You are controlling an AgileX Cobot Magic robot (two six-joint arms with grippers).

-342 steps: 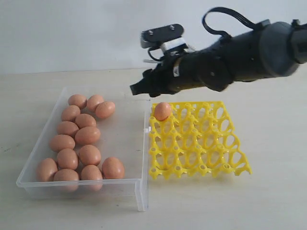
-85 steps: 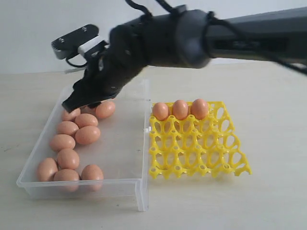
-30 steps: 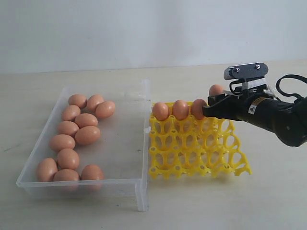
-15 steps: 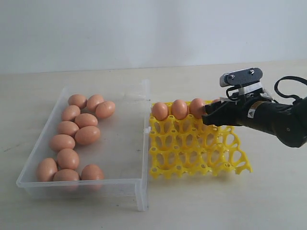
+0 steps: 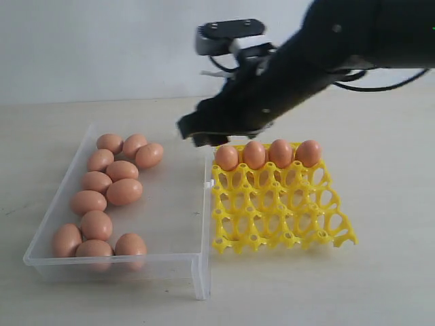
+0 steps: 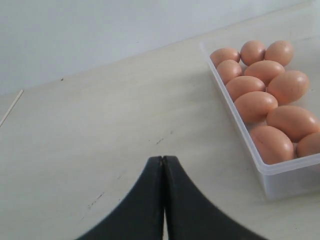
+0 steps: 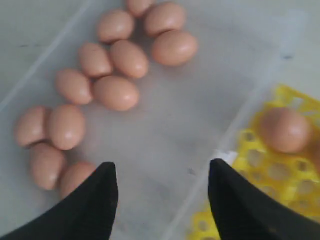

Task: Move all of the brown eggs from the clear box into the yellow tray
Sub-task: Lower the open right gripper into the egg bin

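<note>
Count taken from the exterior view: four eggs (image 5: 254, 155) are seated in the tray (image 5: 272, 217), filling its whole row on the far side as that view shows it, one egg per cup and all upright. The other twelve cups are vacant. Twelve eggs lie loose in the box (image 5: 170, 204), gathered along the wall farthest from the tray, most of them touching a neighbour. The half of the box floor nearest the tray is bare. The tray stands on the bench (image 5: 380, 204) just beside the box, wall to edge. The right fingers (image 7: 100, 200) are spread wide with nothing between them. They hang above the box, over its bare floor near the wall that faces the tray, and point toward the egg cluster. The left fingers (image 6: 150, 200) are pressed together and grip nothing. They sit over the bench outside the box, on the side away from the tray. Assessment: the task is one quarter complete, with twelve transfers outstanding. The right arm appears placed to reach for another egg, and none is held at this moment.
</note>
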